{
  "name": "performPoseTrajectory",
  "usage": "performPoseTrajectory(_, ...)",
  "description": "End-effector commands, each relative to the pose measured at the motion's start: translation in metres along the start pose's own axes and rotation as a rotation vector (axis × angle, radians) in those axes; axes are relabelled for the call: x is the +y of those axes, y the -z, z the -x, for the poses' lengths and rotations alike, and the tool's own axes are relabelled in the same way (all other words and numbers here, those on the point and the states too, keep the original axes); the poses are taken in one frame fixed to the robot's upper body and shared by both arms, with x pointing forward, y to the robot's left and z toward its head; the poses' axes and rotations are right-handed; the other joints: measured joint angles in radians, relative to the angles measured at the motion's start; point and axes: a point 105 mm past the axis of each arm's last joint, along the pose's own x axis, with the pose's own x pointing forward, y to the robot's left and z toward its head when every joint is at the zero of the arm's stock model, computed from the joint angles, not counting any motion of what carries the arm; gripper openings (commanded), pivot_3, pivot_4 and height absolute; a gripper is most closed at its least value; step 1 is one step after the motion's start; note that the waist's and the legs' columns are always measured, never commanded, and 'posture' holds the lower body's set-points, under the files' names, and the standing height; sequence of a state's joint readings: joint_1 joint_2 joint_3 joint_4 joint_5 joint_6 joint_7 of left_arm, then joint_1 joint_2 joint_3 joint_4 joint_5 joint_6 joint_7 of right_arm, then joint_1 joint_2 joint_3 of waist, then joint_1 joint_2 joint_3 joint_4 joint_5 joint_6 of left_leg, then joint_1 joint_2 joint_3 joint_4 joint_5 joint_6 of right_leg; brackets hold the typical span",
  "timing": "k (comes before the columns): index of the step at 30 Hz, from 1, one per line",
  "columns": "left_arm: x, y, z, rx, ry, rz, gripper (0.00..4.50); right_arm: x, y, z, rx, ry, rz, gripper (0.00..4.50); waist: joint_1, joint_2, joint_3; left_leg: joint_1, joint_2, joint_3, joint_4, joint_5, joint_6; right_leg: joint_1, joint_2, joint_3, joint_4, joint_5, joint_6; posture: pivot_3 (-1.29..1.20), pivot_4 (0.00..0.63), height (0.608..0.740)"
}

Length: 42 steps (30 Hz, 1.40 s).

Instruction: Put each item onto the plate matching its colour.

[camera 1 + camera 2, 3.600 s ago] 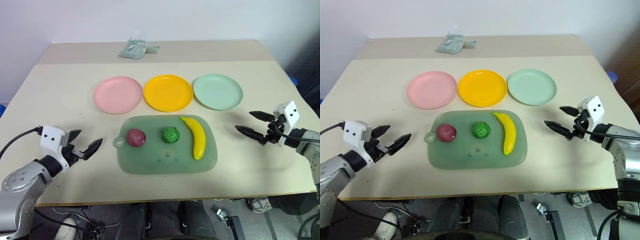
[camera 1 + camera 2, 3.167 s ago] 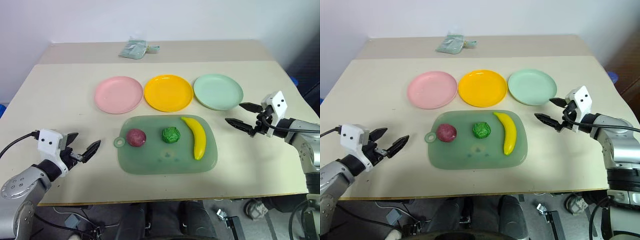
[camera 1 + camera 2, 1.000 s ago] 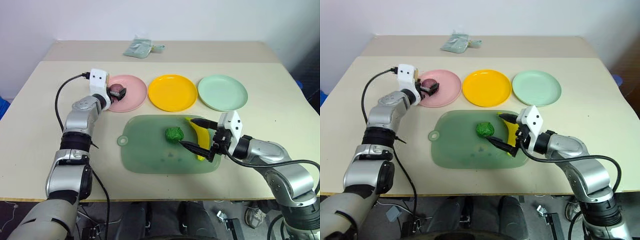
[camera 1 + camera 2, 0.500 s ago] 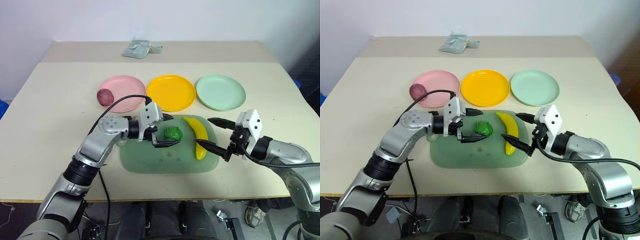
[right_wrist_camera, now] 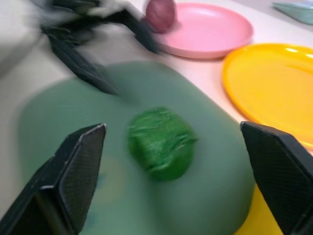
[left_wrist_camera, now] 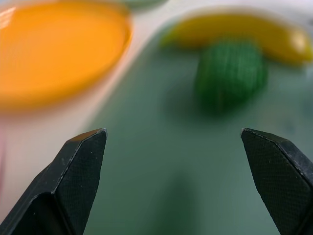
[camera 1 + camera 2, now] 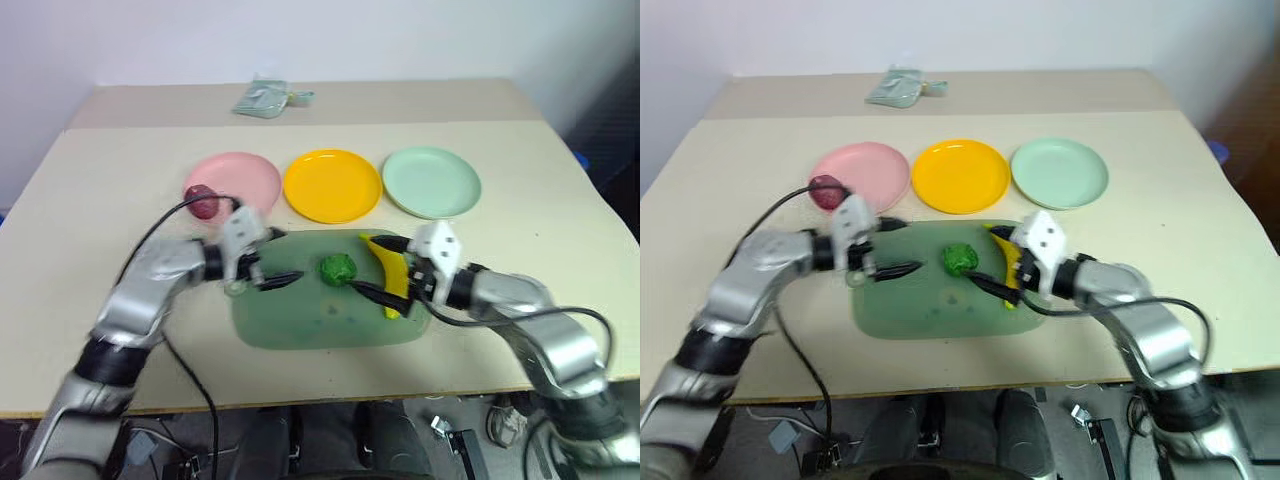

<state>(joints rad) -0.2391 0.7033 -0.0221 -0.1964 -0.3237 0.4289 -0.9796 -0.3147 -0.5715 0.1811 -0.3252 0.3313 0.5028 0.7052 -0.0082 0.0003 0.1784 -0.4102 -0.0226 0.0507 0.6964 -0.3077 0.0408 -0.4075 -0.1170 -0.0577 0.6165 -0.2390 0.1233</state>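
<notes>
While the purple ball [image 7: 203,200] is lying on the left edge of the pink plate [image 7: 240,180], the bumpy green ball [image 7: 338,268] and the banana [image 7: 389,277] are sitting on the green cutting board [image 7: 320,325] at the middle of the frame. Both arms are reaching in over the board from opposite sides: the left gripper [image 7: 272,268] is hanging left of the green ball with its fingers spread wide and empty, and the right gripper [image 7: 383,268] is coming at the ball from the right, fingers likewise wide, spanning the banana. The banana's long axis is running from the upper middle down toward the lower right. The right gripper looks nearer to the green ball, and the mint plate [image 7: 432,183] is lying flat, at the upper right. Compared with half a second ago, the left gripper is backing away from the green ball and the right one is closing in over the banana.
</notes>
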Motion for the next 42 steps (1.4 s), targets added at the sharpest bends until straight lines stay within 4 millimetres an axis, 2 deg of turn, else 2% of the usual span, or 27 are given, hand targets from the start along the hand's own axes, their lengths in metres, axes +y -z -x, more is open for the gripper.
performPoseTrajectory(1, -0.01, -0.01, 0.015, -0.034, 0.002, -0.04, 4.48, 0.002, -0.003, -0.01, -0.003, -0.026, 0.062, 4.5, 0.019, 0.0, 0.0, 0.0, -0.001, -0.001, 0.001, 0.0, 0.0, 0.0, -0.001, 0.0, 0.0, 0.0, 0.0, 0.0, 0.15, 0.74)
performPoseTrajectory(6, -0.028, -0.005, 0.018, -0.032, 0.005, -0.005, 4.48, 0.003, 0.008, -0.018, 0.042, -0.068, 0.066, 4.5, 0.024, 0.0, 0.0, 0.0, -0.003, -0.003, 0.003, -0.001, 0.001, 0.002, -0.003, 0.0, -0.001, 0.0, -0.001, 0.0, 0.15, 0.74)
performPoseTrajectory(9, -0.032, -0.004, 0.016, -0.032, 0.001, 0.002, 4.5, 0.001, 0.004, -0.019, 0.021, -0.068, 0.062, 3.72, 0.018, 0.0, 0.0, 0.0, -0.003, -0.003, 0.002, -0.001, 0.0, 0.002, -0.002, 0.0, 0.0, 0.0, 0.0, 0.0, 0.15, 0.74)
performPoseTrajectory(12, -0.033, -0.005, 0.015, -0.036, -0.003, 0.006, 4.5, -0.002, -0.008, -0.017, -0.03, -0.052, 0.064, 2.31, 0.012, 0.0, 0.0, 0.0, -0.002, -0.002, 0.001, 0.0, -0.001, 0.001, -0.001, 0.0, 0.0, 0.0, 0.0, 0.0, 0.15, 0.74)
performPoseTrajectory(13, -0.034, -0.005, 0.014, -0.038, -0.002, 0.007, 4.5, -0.008, -0.017, -0.013, -0.072, -0.026, 0.054, 2.11, 0.012, 0.0, 0.0, 0.0, -0.002, -0.002, 0.001, 0.0, -0.001, 0.001, -0.001, 0.0, 0.0, 0.0, 0.0, 0.0, 0.15, 0.74)
performPoseTrajectory(16, -0.036, -0.006, 0.012, -0.043, 0.0, 0.008, 4.5, -0.021, -0.031, -0.007, -0.137, 0.029, 0.03, 2.11, 0.016, 0.0, 0.0, 0.0, -0.002, -0.001, 0.001, 0.0, -0.001, 0.001, -0.001, 0.0, 0.0, 0.0, 0.0, 0.0, 0.15, 0.74)
performPoseTrajectory(17, -0.037, -0.008, 0.009, -0.054, 0.004, 0.008, 4.5, -0.06, -0.033, -0.005, -0.129, 0.233, 0.034, 2.11, 0.016, 0.0, 0.0, 0.0, -0.002, -0.001, 0.001, 0.0, -0.001, 0.001, -0.001, 0.0, 0.0, 0.0, 0.0, 0.0, 0.15, 0.74)
performPoseTrajectory(18, -0.038, -0.01, 0.007, -0.063, 0.008, 0.009, 4.5, -0.088, -0.035, -0.001, -0.123, 0.381, 0.033, 2.11, 0.014, 0.001, 0.0, 0.0, -0.002, -0.001, 0.001, 0.0, -0.001, 0.002, -0.001, 0.0, 0.0, 0.0, 0.0, 0.0, 0.15, 0.74)
performPoseTrajectory(19, -0.04, -0.012, 0.005, -0.074, 0.011, 0.008, 4.5, -0.125, -0.029, 0.008, -0.074, 0.594, 0.016, 2.11, 0.013, 0.001, 0.0, 0.0, -0.002, -0.001, 0.002, 0.0, -0.001, 0.001, -0.001, 0.0, 0.0, 0.001, 0.0, 0.0, 0.15, 0.74)
performPoseTrajectory(20, -0.041, -0.013, 0.003, -0.084, 0.012, 0.008, 4.5, -0.154, -0.02, 0.02, -0.007, 0.766, 0.009, 2.11, 0.013, 0.001, 0.0, 0.001, -0.002, -0.001, 0.002, 0.0, -0.001, 0.001, -0.001, 0.0, 0.002, 0.001, 0.0, 0.0, 0.15, 0.74)
performPoseTrajectory(22, -0.041, -0.016, 0.002, -0.095, 0.012, 0.01, 4.5, -0.182, -0.003, 0.035, 0.08, 0.94, -0.026, 2.11, 0.022, 0.0, 0.0, 0.0, -0.003, -0.001, 0.002, 0.0, -0.002, 0.0, -0.002, 0.0, 0.003, 0.0, -0.001, 0.0, 0.15, 0.74)
performPoseTrajectory(24, -0.042, -0.019, 0.001, -0.113, 0.012, 0.014, 4.5, -0.19, 0.003, 0.035, 0.088, 0.967, -0.056, 2.11, 0.019, 0.0, -0.001, 0.0, -0.003, -0.003, -0.001, 0.001, -0.002, -0.001, -0.001, -0.001, 0.002, 0.0, -0.001, 0.0, 0.15, 0.74)
performPoseTrajectory(28, -0.043, -0.018, 0.0, -0.117, 0.011, 0.017, 4.5, -0.195, 0.012, 0.026, 0.08, 0.958, -0.09, 2.11, -0.01, 0.001, 0.0, 0.001, -0.003, 0.001, -0.008, 0.002, -0.003, -0.001, -0.001, -0.001, -0.001, 0.0, -0.001, 0.0, 0.15, 0.74)
performPoseTrajectory(30, -0.043, -0.018, 0.0, -0.117, 0.007, 0.017, 4.5, -0.196, 0.011, 0.025, 0.057, 0.951, -0.094, 3.1, -0.017, 0.003, 0.001, 0.001, -0.002, 0.003, -0.01, 0.003, -0.005, -0.002, 0.0, 0.0, -0.001, 0.0, 0.0, 0.0, 0.15, 0.74)
performPoseTrajectory(31, -0.043, -0.018, -0.001, -0.118, 0.005, 0.017, 4.5, -0.196, 0.008, 0.026, 0.038, 0.942, -0.077, 3.31, -0.017, 0.003, 0.001, 0.002, -0.002, 0.003, -0.01, 0.004, -0.005, -0.002, 0.0, 0.0, -0.001, 0.0, 0.0, 0.0, 0.15, 0.74)
performPoseTrajectory(33, -0.043, -0.018, -0.001, -0.118, 0.001, 0.02, 4.5, -0.193, -0.004, 0.028, -0.024, 0.909, -0.034, 4.35, -0.016, 0.003, 0.001, 0.002, -0.001, 0.003, -0.011, 0.004, -0.006, -0.001, 0.001, 0.0, -0.001, 0.0, 0.0, 0.0, 0.15, 0.74)
performPoseTrajectory(34, -0.043, -0.018, 0.0, -0.118, -0.001, 0.021, 4.5, -0.189, -0.01, 0.028, -0.064, 0.873, -0.028, 4.47, -0.015, 0.003, 0.001, 0.002, -0.001, 0.002, -0.011, 0.004, -0.006, -0.001, 0.001, 0.0, -0.001, 0.0, 0.0, 0.0, 0.15, 0.74)
performPoseTrajectory(36, -0.043, -0.018, 0.0, -0.117, -0.004, 0.024, 4.5, -0.174, -0.021, 0.03, -0.135, 0.75, -0.016, 4.47, -0.011, 0.003, 0.001, 0.002, -0.001, 0.002, -0.011, 0.004, -0.006, -0.001, 0.001, 0.0, -0.001, 0.0, 0.0, 0.0, 0.15, 0.74)
performPoseTrajectory(38, -0.043, -0.016, 0.001, -0.115, -0.004, 0.026, 4.5, -0.148, -0.023, 0.029, -0.15, 0.572, -0.018, 4.47, -0.001, 0.003, 0.001, 0.002, -0.001, 0.001, -0.011, 0.004, -0.006, -0.001, 0.001, 0.0, -0.001, 0.0, 0.0, 0.0, 0.15, 0.74)
performPoseTrajectory(40, -0.043, -0.015, 0.001, -0.107, 0.001, 0.024, 4.5, -0.111, -0.016, 0.028, -0.121, 0.351, -0.045, 4.47, 0.008, 0.003, 0.001, 0.002, -0.001, 0.0, -0.011, 0.004, -0.006, 0.0, 0.001, -0.001, -0.002, 0.0, 0.0, 0.0, 0.15, 0.74)
performPoseTrajectory(42, -0.042, -0.014, 0.001, -0.103, 0.002, 0.023, 4.5, -0.08, -0.009, 0.03, -0.087, 0.203, -0.077, 4.47, 0.013, 0.003, 0.001, 0.002, -0.001, 0.0, -0.01, 0.003, -0.005, 0.001, 0.0, -0.001, -0.002, 0.0, 0.0, 0.0, 0.15, 0.74)
